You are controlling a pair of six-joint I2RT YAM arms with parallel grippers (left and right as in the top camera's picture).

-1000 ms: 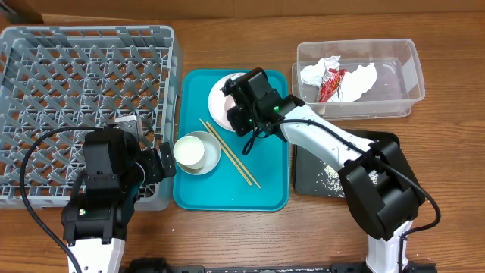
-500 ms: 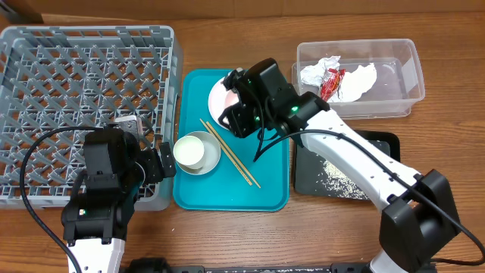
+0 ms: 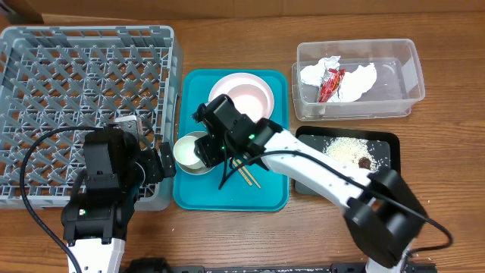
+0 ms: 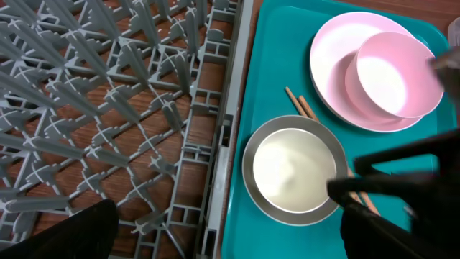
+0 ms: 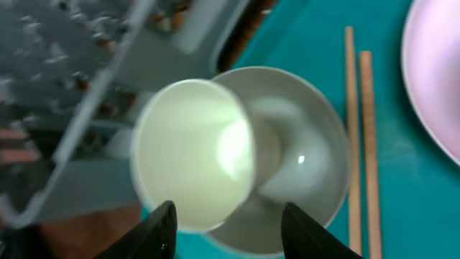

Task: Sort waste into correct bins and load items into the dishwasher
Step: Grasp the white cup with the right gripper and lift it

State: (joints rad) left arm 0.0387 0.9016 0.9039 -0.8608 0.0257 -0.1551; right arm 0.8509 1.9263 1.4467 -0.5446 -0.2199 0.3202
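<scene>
1. Wooden desk (image 3: 439, 227) fills the view; no room shows beyond it.
2. Nearest on the left, the left tool (image 3: 161, 161) hangs fully open and empty by the near right corner of the dish rack (image 3: 76, 76).
3. The right tool (image 5: 228, 212) hovers partly open, gripping nothing, over the small white cup (image 5: 190, 155). The cup sits in the grey metal bowl (image 5: 309, 165) on the teal serving tray (image 3: 269, 193), with the chopsticks (image 5: 350, 129) just to its right.
4. Rice (image 3: 345, 148) and a brown scrap (image 3: 365, 161) lie in the black tray (image 3: 307, 178).
5. Farther off, the pinkish bowl (image 3: 254, 97) rests on the white plate (image 3: 218, 95). The napkin (image 3: 312, 72) and red wrapper (image 3: 331, 82) lie in the clear tub (image 3: 405, 72).
6. Judged: the waste looks sorted and moving the dishes is beginning with the cup.
7. Next, the fingers must straddle the cup wall, close, lift, and carry it farther off toward the pinkish bowl.
</scene>
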